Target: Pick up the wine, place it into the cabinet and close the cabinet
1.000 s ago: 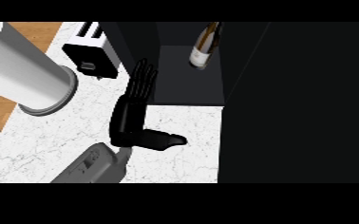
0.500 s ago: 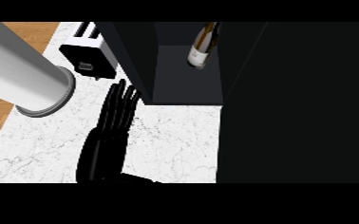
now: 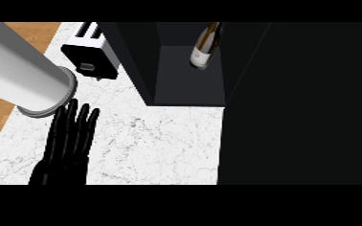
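The wine bottle (image 3: 205, 45), dark glass with a white label, stands inside the black cabinet (image 3: 187, 84), against the right side of its open compartment. My left hand (image 3: 67, 143) lies low at the lower left over the marble counter. It is open with straight fingers pointing up the view, holds nothing, and is well clear of the cabinet. A broad dark panel (image 3: 290, 105), apparently the cabinet's door, fills the right side of the view. My right hand does not show.
A large white cylinder (image 3: 28, 76) leans in from the upper left, just above my fingertips. A black and white toaster (image 3: 92, 55) stands between it and the cabinet. White marble counter (image 3: 163, 143) spreads in front of the cabinet.
My left hand has drawn back from the cabinet's left edge, down and to the left, and now points straight up. The bottle has stayed in the cabinet.
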